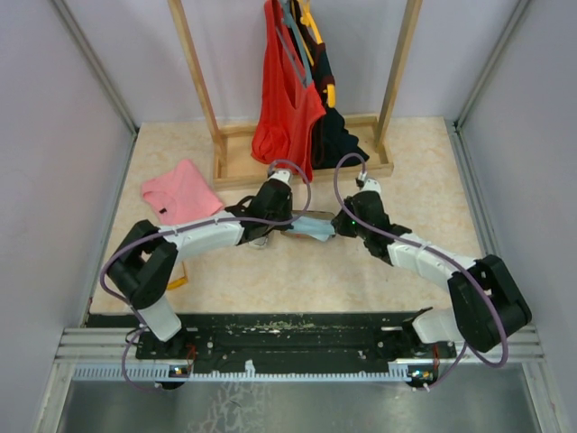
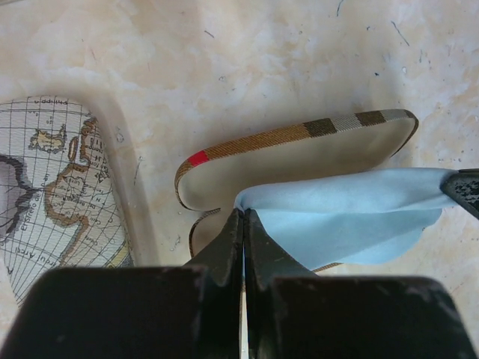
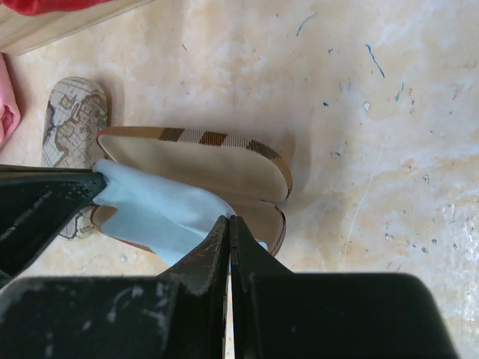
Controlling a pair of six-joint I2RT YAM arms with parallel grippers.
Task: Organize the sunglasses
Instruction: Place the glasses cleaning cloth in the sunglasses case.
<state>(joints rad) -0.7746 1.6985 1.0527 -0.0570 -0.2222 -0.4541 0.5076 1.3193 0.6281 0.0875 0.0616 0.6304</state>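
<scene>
Top external view: the two arms meet at mid-tabletop (image 1: pixel 270 271), a light blue cloth (image 1: pixel 314 225) stretched between them. We cannot find the sunglasses in any view, so their heading, long axis and look stay unknown to us.

The left wrist view shows a brown plaid case (image 2: pixel 299 161) lying open, its cream lining up and its long axis running left to right across the frame. The cloth covers much of the nearer half. In the right wrist view a red sliver (image 3: pixel 138 244) shows under the cloth's lower edge. We cannot tell whether it is a frame or the case's trim.

The left jaws are pressed together on one corner of the cloth, and the right jaws are pinched on the opposite end. The cloth hangs just above the case.

A map-printed object (image 2: pixel 52 194) sits just beside the case's rounded end. From above, the wooden rack (image 1: pixel 234 167) with a red garment (image 1: pixel 288 99) stands close behind the arms, and a pink garment (image 1: pixel 180 191) lies to the left. Bare tabletop shows beyond the case in both wrist views.
</scene>
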